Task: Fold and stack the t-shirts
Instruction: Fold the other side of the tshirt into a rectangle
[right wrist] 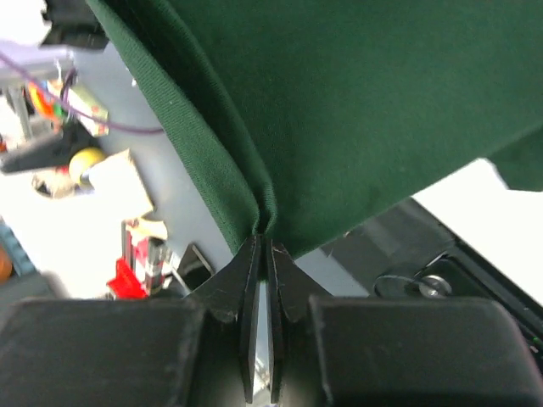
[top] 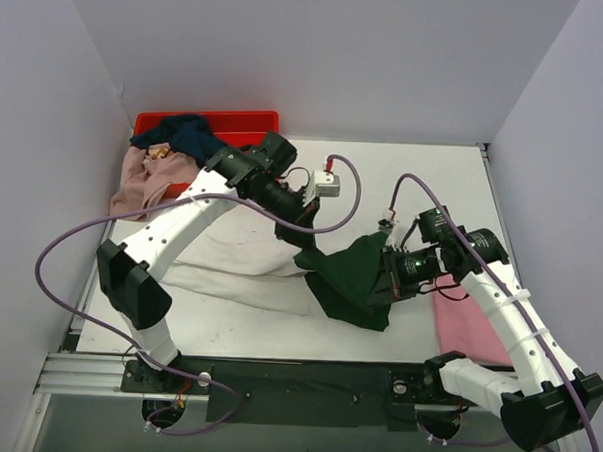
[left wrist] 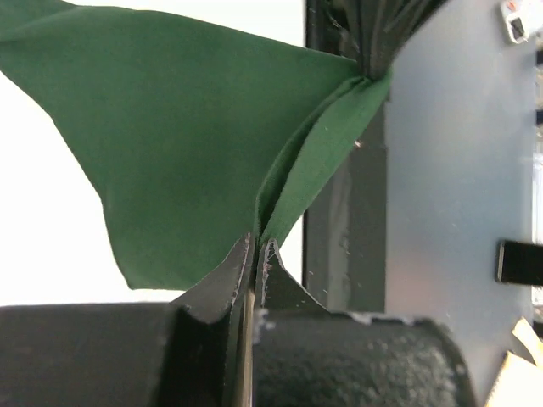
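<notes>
The dark green t-shirt hangs over the table's middle; a separate white cloth [top: 230, 263] spreads left under my left arm. My left gripper [top: 299, 236] is shut on a fold of the green cloth [left wrist: 212, 153]. My right gripper [top: 385, 268] is shut on another edge of the same green cloth [right wrist: 356, 110], which hangs stretched between the two grippers. A folded pink t-shirt [top: 467, 328] lies at the right, partly under my right arm. A navy t-shirt [top: 185, 136] and a dusty pink one [top: 138, 179] hang from the crate.
A red plastic crate [top: 211, 122] stands at the back left. A small white box with a purple cable [top: 326, 182] sits behind the left gripper. White walls close in the table on three sides. A black rail [top: 304, 386] runs along the near edge.
</notes>
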Motion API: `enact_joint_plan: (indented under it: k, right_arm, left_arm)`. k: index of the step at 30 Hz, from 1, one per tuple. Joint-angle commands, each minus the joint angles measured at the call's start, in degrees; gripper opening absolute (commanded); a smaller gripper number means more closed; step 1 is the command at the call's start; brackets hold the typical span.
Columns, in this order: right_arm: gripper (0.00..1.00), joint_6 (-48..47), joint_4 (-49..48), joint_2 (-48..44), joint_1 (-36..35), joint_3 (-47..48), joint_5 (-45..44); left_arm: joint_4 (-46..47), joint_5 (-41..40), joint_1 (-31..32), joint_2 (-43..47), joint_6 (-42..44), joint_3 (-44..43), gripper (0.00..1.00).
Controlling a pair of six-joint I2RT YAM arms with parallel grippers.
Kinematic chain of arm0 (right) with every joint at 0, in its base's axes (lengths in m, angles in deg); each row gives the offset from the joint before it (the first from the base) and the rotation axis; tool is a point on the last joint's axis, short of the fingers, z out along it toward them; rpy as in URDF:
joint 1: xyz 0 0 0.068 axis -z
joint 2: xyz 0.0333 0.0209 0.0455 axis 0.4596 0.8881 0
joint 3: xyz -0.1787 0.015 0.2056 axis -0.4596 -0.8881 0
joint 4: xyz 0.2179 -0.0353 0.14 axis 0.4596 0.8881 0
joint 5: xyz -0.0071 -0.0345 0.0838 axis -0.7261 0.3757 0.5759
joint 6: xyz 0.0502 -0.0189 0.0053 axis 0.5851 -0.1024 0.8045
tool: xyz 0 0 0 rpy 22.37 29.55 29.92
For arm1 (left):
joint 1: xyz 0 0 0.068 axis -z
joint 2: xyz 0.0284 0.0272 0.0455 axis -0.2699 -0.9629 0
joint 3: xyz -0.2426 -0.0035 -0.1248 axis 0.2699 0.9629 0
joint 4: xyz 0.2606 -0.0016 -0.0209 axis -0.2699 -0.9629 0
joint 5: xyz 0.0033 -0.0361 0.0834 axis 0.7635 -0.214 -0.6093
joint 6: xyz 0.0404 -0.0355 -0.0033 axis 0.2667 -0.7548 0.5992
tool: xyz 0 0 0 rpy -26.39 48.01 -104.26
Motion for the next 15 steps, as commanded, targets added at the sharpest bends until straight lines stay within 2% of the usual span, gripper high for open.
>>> enact_joint_plan:
  k: [1,5,8,12,15]
  right_arm:
    - [0.00,-0.7,7.3,-0.2,-6.1,1.8,5.7]
    - [0.00,-0.2,8.1,0.1,-10.3,1.5,5.9]
    - [0.00,-0.3,7.9,0.2,-10.4,0.1,3.8]
    - [0.00,-0.1,6.6,3.4,-9.1,-1.3,-2.3]
    - [0.00,0.1,2.8,5.8,-4.4,-2.6,-7.1]
  left_arm:
    - [-9.2,4.4,-0.4,3.9,10.5,4.8,0.00]
    - [-9.2,4.6,-1.0,6.4,10.8,9.0,0.00]
    - [-6.7,4.7,-1.0,6.6,9.5,10.7,0.00]
    - [0.1,1.9,-1.2,6.2,5.4,13.7,0.00]
    - [10.2,-1.2,-1.7,5.2,-1.4,17.2,0.00]
